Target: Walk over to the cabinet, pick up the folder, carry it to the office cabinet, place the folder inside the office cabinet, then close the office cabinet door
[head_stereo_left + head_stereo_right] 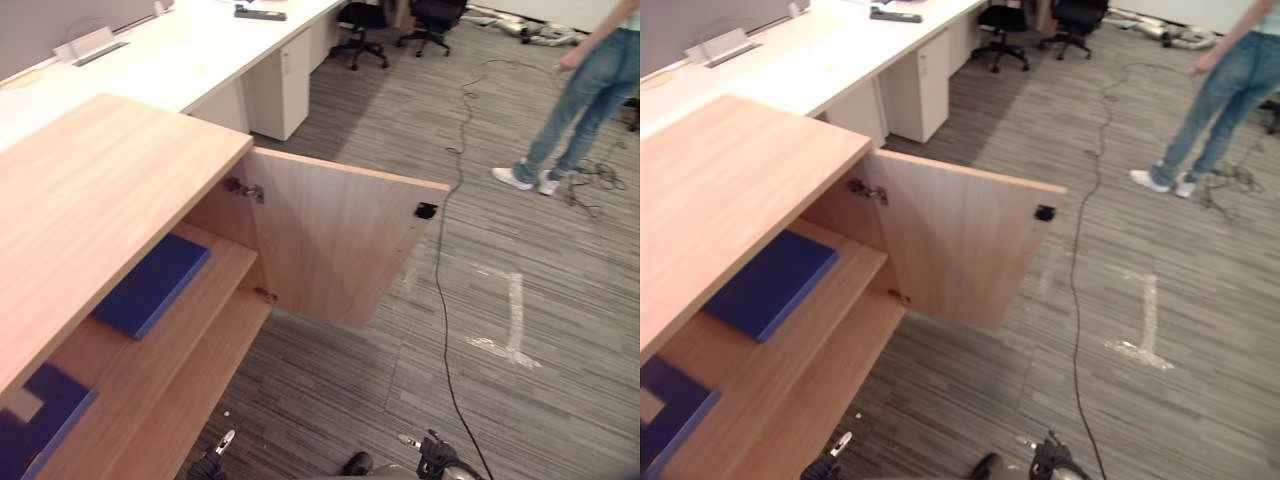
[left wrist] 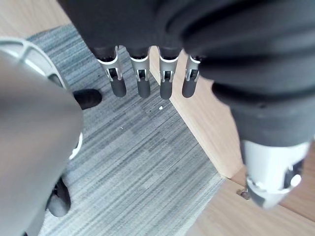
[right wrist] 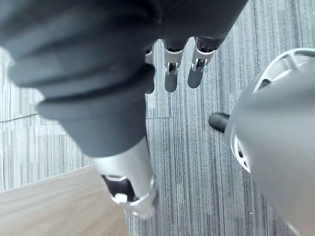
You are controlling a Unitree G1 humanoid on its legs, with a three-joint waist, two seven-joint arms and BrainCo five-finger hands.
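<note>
Down at 6 o'clock in the head views both arms hang low by the grey striped carpet. The left hand (image 2: pixel 143 81) and the right hand (image 3: pixel 170 74) each show straight, relaxed fingers over bare floor, holding nothing. Nearest the left arm, at 8 o'clock, a second blue folder lies on the lower shelf of the light wooden office cabinet (image 1: pixel 100 190). Further in, at 10 o'clock, the flat dark-blue rectangular folder (image 1: pixel 150 285) rests on the upper shelf, its long axis running from 7 to 1 o'clock, fully inside the opening; I take this for the task's folder, already placed. Beyond it, at 12 o'clock, the light wooden cabinet door (image 1: pixel 340 240) stands swung wide, hinged at 11 o'clock by a small metal hinge (image 1: pixel 245 190), with its free edge and black latch piece (image 1: pixel 426 210) out toward 1 o'clock. Closing seems the remaining step, and that free edge lies on the right hand's side, so the right arm looks nearer to it. Past the door, white tape marks (image 1: pixel 515 310) cross the carpet at 2 o'clock. A long white tabletop (image 1: pixel 200 60) runs to 11 o'clock, black office chairs (image 1: pixel 362 20) sit at 12, and a person in jeans (image 1: pixel 585 90) stands at 2 o'clock.
</note>
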